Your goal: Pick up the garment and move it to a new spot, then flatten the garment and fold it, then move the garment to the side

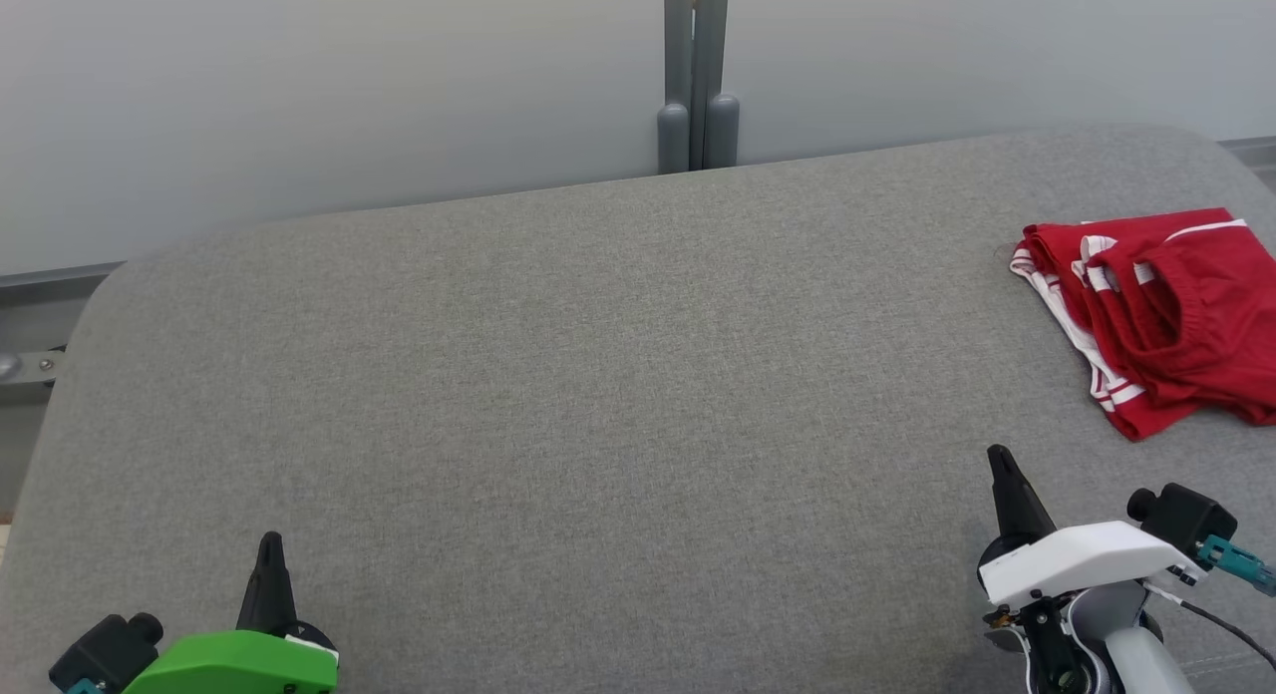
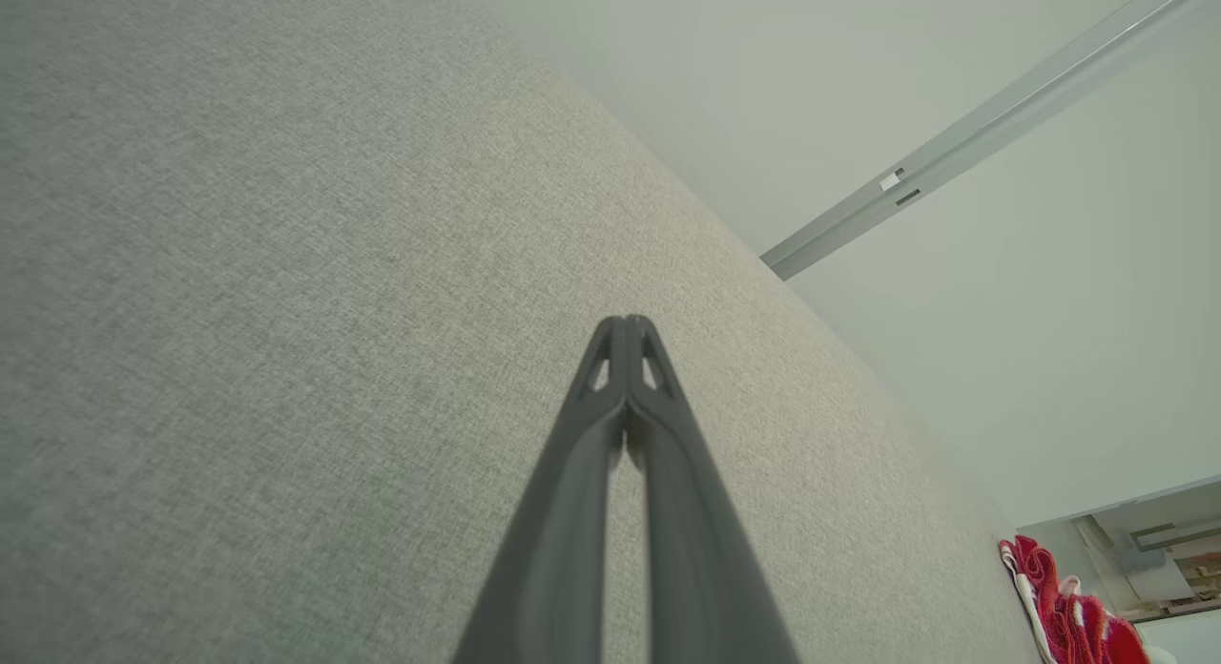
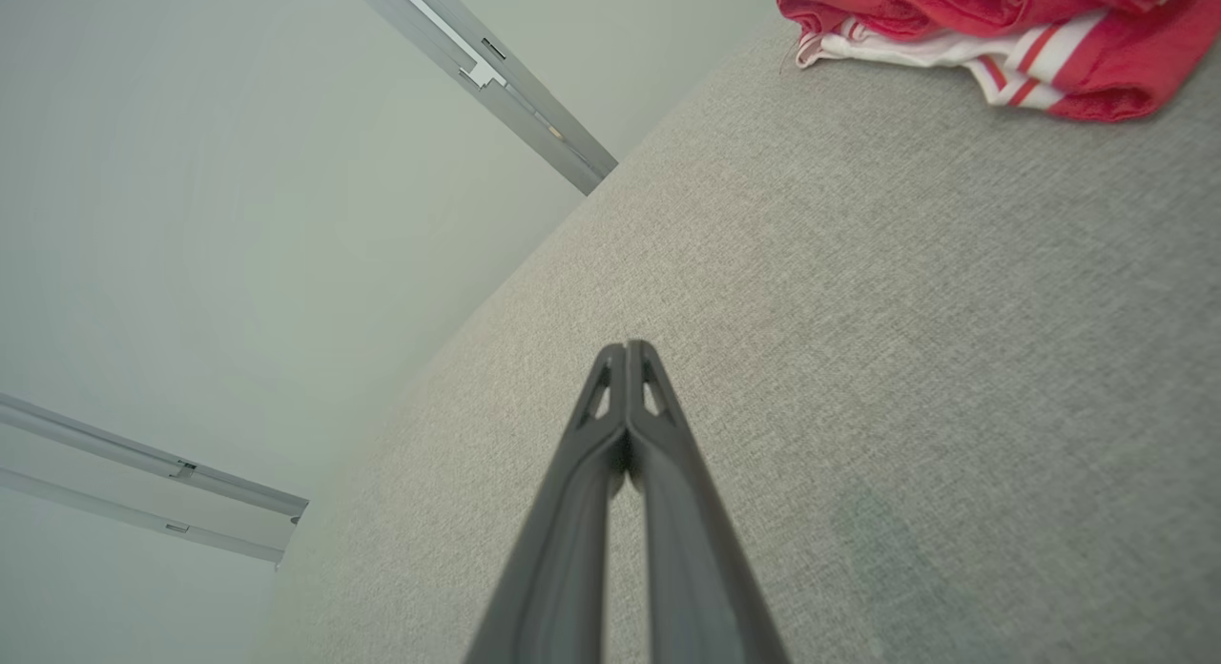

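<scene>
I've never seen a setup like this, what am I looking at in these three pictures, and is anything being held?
This is a two-armed robot. The wide picture comes from a camera on its head, looking down at a grey fabric-covered surface. Its left gripper sits lower left, its right gripper lower right. The other two pictures come from cameras on each wrist, looking along that arm's own gripper. Both grippers are shut and hold nothing. A red garment with white stripes lies folded at the surface's right side, apart from both grippers.
</scene>
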Tool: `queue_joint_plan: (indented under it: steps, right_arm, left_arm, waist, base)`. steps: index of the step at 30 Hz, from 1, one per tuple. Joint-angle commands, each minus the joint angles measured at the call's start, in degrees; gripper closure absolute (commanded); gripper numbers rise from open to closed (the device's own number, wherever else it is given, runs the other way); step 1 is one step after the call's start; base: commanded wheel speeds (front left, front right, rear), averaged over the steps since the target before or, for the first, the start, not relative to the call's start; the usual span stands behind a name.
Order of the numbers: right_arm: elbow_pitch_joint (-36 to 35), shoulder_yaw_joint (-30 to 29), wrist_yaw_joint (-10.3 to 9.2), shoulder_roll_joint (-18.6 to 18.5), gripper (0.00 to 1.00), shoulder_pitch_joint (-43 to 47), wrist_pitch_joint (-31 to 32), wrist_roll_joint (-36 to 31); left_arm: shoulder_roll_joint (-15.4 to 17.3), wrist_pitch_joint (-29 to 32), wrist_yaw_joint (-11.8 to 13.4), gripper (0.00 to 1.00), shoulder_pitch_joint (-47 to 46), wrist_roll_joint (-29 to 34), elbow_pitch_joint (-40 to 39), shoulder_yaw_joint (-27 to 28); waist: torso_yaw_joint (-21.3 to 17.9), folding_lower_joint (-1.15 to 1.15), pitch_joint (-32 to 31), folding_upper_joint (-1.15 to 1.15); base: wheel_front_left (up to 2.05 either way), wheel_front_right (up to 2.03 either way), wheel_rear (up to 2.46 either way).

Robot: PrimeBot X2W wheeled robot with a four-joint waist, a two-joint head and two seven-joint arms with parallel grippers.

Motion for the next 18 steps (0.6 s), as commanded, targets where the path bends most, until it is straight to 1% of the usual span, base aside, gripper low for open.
queue_joint_plan:
  steps: [1, 18]
  right_arm:
    - [-1.13, -0.28, 0.01, -0.28, 1.00, -0.11, 0.38, 1.63]
    - [-3.41, -1.49, 0.01, -0.35, 1.00, 0.39, 3.29, 13.92]
  left_arm:
    - [0.43, 0.29, -0.27, 1.00, -1.63, -1.73, -0.94, 0.22]
    - [0.57, 3.32, -0.94, 1.00, -2.73, -13.32, -2.20, 0.78]
  waist:
    - [0.01, 0.00, 0.01, 0.00]
    - [0.25, 0.00, 0.18, 0.00]
  base:
    - [0.00, 0.00, 0.00]
    - [0.00, 0.00, 0.00]
